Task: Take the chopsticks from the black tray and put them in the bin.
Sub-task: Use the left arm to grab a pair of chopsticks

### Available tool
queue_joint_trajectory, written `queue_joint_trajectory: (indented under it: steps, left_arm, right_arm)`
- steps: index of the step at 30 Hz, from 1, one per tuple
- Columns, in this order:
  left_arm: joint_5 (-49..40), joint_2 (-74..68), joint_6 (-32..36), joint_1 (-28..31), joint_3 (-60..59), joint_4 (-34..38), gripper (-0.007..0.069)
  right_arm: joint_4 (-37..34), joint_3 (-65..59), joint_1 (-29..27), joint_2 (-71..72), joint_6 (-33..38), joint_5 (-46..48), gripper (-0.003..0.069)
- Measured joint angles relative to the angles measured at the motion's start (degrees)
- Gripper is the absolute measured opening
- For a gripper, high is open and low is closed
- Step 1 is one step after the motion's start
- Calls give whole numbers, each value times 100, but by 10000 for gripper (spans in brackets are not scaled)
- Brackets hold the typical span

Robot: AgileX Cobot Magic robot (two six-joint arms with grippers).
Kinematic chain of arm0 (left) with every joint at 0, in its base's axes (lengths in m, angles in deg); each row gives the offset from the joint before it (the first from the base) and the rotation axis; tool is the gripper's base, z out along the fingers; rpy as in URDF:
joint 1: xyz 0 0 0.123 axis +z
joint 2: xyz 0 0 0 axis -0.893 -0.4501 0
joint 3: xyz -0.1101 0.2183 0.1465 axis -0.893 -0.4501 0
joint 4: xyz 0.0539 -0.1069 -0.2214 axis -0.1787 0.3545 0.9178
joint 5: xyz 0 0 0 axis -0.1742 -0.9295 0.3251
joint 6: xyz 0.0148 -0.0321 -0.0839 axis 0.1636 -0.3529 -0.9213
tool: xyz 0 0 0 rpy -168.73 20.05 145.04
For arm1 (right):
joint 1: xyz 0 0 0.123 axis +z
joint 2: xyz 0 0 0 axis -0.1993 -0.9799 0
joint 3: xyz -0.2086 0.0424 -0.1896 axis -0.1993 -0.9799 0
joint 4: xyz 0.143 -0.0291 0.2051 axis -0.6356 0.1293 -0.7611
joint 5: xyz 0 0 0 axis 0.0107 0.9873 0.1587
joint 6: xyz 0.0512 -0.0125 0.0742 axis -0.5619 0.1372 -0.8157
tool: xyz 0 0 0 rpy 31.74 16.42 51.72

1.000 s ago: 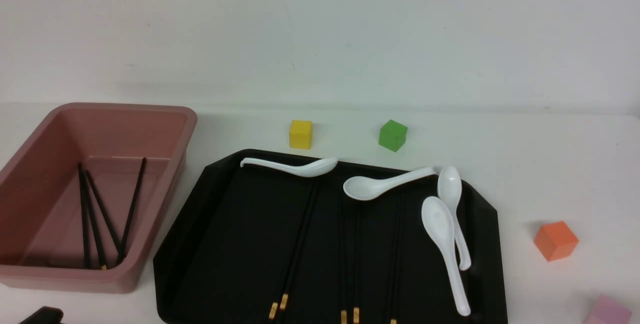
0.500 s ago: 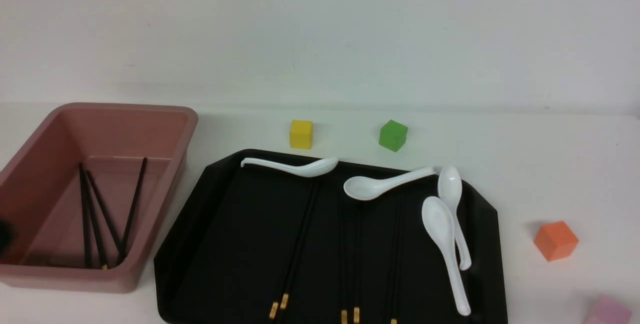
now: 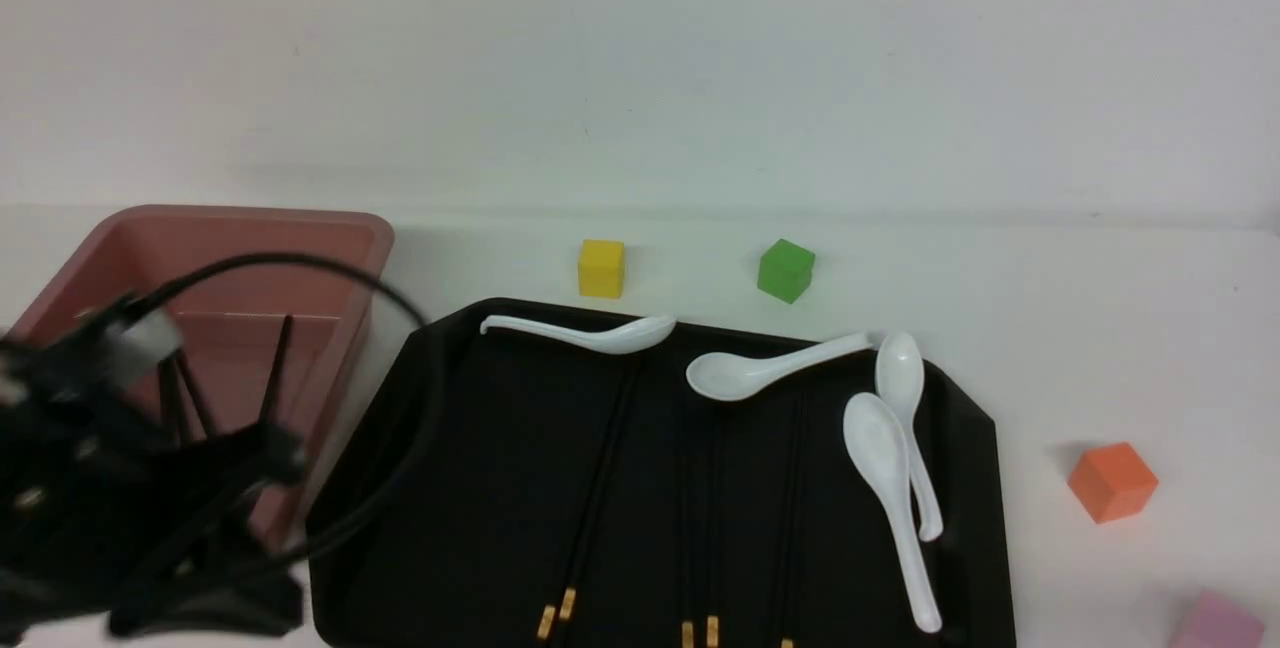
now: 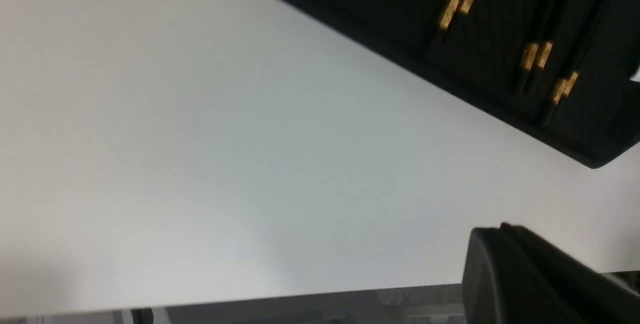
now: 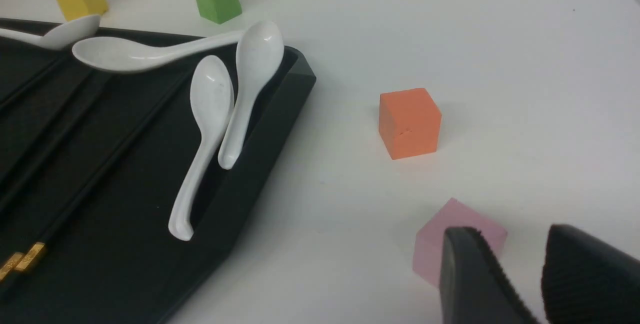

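Snagging and mis-grasping are judged the chief hazards at this stage: six chopsticks [image 3: 566,604] are seen lying in three close pairs on the black tray [image 3: 480,448], black on glossy black, so that a single stick could easily be missed, or two taken at once, one of which might be dropped short of the bin [image 3: 250,220]. A white spoon [image 3: 590,333] is laid across the far end of the left-hand pair and could be dragged or tipped off the rim if that pair were lifted carelessly. The left arm [image 3: 120,488], rendered as a blur, is placed in front of the bin, and its cable [image 3: 300,263] is looped over the bin's near corner and the tray's left edge; either could be caught or nudged. A few sticks [image 3: 278,368] are already visible inside the bin. The left gripper [image 4: 505,259] is fully closed with nothing seen in it, so it would have to be opened before any descent. In the left wrist view, the gold-banded ends are shown well apart from those jaws, with bare table [image 4: 200,139] between. The right gripper [image 5: 525,264] is held slightly parted and empty, just beside the pink cube [image 5: 450,234], off the tray and well away from the sticks.
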Motion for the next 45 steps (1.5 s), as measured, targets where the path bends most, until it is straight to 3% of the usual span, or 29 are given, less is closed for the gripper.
queue_joint_trajectory:
  steps: [7, 12, 17, 23, 26, 36, 45]
  left_arm:
    - [687, -1025, -1031, -1445, 639, -720, -13]
    - [1073, -1653, -1417, -2144, 976, -1329, 13]
    - [1284, -2543, -1769, -2677, 1582, -2017, 165]
    - [1217, -3456, -1790, -2800, 2289, -2200, 332]
    - [1157, -3776, -1790, -2800, 2486, -2306, 365]
    - [1295, -4181, -1790, -2800, 2622, -3046, 374]
    - [1362, -4281, -1790, -2800, 2628, -3175, 302]
  right_arm:
    - [0, 0, 0, 0, 0, 0, 239]
    - [0, 0, 0, 0, 0, 0, 239]
    - [0, 0, 0, 0, 0, 0, 239]
    - [-6, 0, 0, 0, 0, 0, 239]
    - [-6, 0, 0, 0, 0, 0, 239]
    - [5, 0, 0, 0, 0, 0, 239]
    - [5, 0, 0, 0, 0, 0, 239]
